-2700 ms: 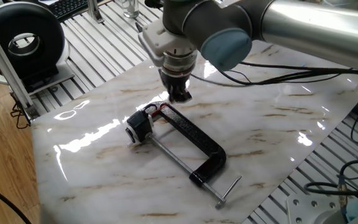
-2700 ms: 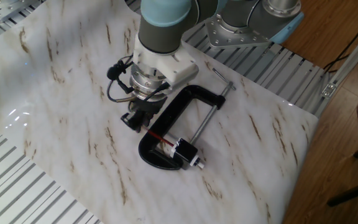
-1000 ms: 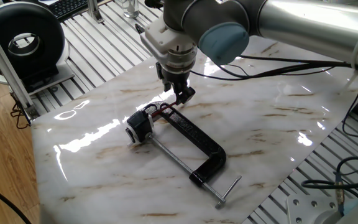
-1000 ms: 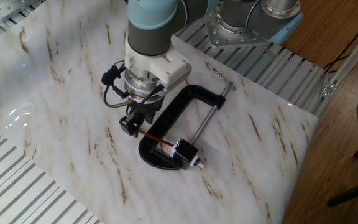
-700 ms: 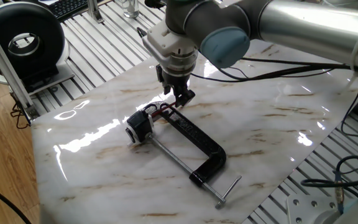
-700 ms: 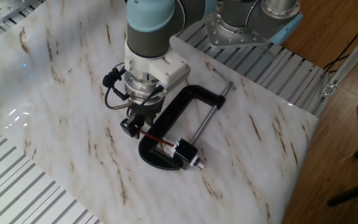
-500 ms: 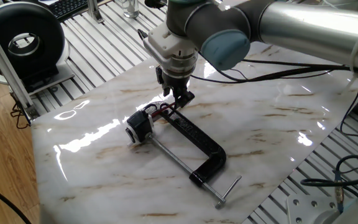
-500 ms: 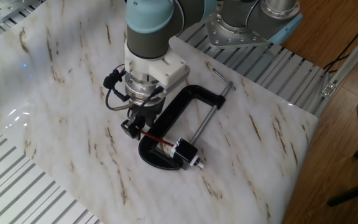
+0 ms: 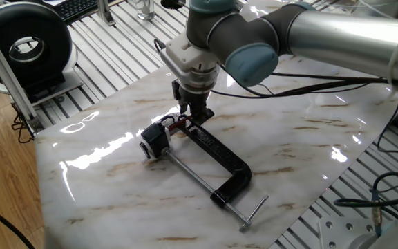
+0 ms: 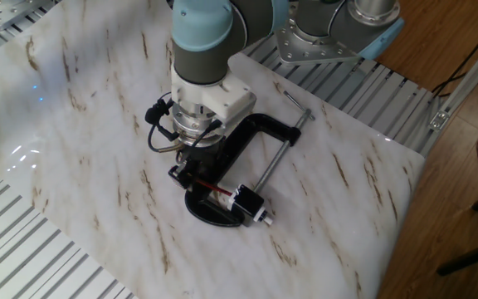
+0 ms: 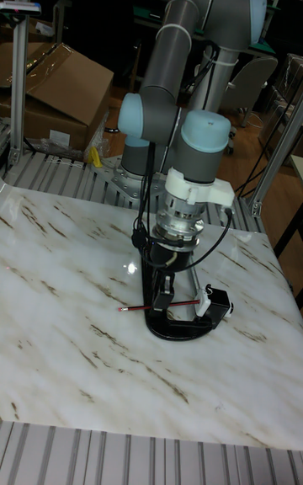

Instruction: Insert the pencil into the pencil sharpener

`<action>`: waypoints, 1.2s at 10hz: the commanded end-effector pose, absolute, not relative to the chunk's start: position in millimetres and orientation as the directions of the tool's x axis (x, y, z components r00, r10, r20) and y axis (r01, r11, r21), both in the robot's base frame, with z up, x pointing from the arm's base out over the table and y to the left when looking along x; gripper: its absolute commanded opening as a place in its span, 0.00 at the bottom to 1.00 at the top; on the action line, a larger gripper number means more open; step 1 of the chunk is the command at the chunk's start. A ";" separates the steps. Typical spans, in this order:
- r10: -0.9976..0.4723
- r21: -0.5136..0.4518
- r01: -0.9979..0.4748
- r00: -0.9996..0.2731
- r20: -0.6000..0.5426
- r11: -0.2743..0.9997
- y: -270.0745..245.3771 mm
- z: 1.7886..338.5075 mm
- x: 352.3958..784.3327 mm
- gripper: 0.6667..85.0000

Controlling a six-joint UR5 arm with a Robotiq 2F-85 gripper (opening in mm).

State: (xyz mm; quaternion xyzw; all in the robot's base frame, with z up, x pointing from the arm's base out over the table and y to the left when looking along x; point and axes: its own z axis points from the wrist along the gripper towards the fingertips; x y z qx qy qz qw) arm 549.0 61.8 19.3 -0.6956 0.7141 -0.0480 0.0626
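My gripper (image 11: 166, 298) pinches the pencil (image 11: 160, 306) near its middle, just above the clamp (image 10: 239, 145). The pencil lies level, 1 end pointing at the sharpener (image 11: 219, 303).

A red pencil (image 11: 160, 306), a black clamp (image 9: 216, 155), a black sharpener (image 10: 246, 203) with a pale face, and a white marble tabletop (image 10: 81, 100) veined brown are shown.

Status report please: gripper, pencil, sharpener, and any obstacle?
Gripper low over pencil, jaw state unclear. Pencil tip at sharpener. Black clamp right beside both.
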 end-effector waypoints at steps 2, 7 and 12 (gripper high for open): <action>-0.993 -0.144 -0.982 -0.114 -0.040 0.119 68.1 16.4 540.8 0.16; -0.987 -0.143 -0.977 -0.159 -0.001 0.158 59.8 24.5 534.5 0.00; -0.982 -0.123 -0.976 -0.184 0.049 0.177 59.1 37.9 531.2 0.00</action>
